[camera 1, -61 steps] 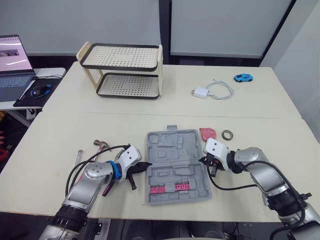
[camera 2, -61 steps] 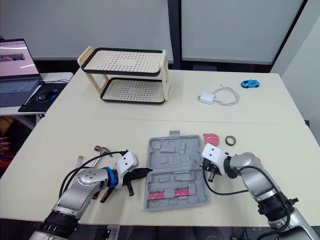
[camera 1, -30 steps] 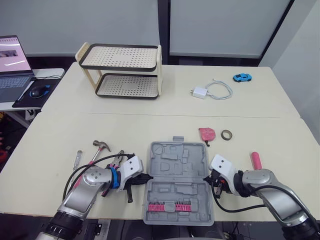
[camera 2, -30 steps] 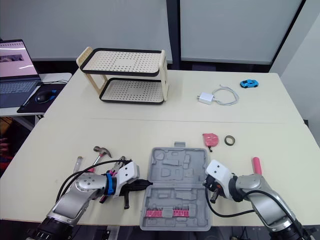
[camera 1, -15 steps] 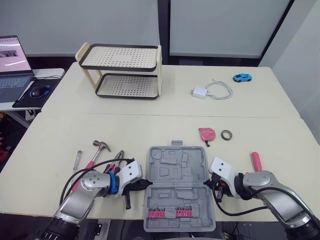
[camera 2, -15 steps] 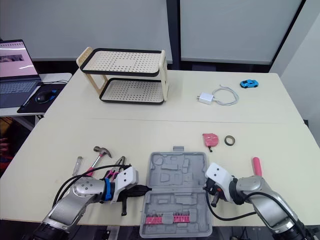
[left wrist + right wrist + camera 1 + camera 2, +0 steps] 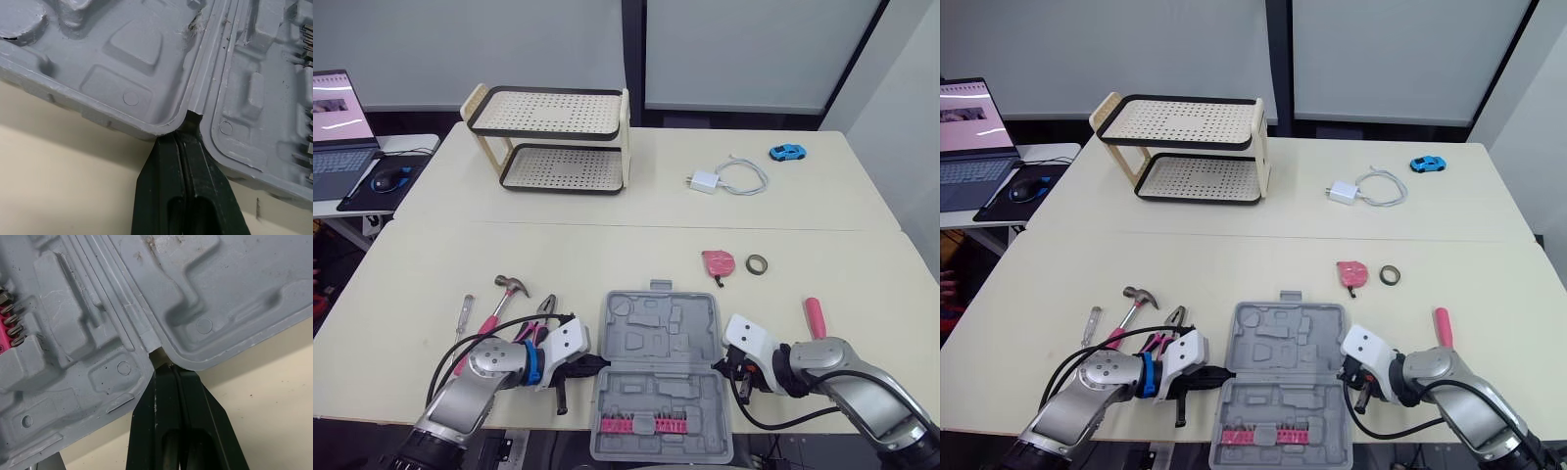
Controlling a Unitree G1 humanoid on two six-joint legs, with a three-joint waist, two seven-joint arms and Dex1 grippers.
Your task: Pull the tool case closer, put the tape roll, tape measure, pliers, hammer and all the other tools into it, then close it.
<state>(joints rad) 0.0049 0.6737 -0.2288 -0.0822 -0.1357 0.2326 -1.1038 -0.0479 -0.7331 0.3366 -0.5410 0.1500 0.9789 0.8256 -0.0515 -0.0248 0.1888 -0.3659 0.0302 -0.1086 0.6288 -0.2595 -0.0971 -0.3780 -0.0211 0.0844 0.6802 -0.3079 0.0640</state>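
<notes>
The grey tool case [image 7: 661, 338] lies open and flat at the table's front edge, with a pink bit strip [image 7: 641, 423] in its near half. My left gripper [image 7: 592, 361] is shut, its tip pressed into the hinge notch on the case's left side [image 7: 188, 120]. My right gripper [image 7: 726, 362] is shut too, its tip in the notch on the right side [image 7: 166, 369]. Left of the case lie a hammer [image 7: 504, 297], pliers [image 7: 538, 315] and a screwdriver [image 7: 462, 311]. A pink tape measure [image 7: 719, 262], a tape roll [image 7: 758, 263] and a pink-handled tool [image 7: 815, 316] lie to the right.
A two-tier perforated rack [image 7: 548, 137] stands at the back left. A white charger with its cable [image 7: 729, 178] and a blue toy car [image 7: 789, 152] lie at the back right. A laptop [image 7: 337, 117] sits on a side table to the left.
The case has slid toward the table's front edge, both grippers moving back with it at its hinge notches. The pink-handled tool on the right came into view.
</notes>
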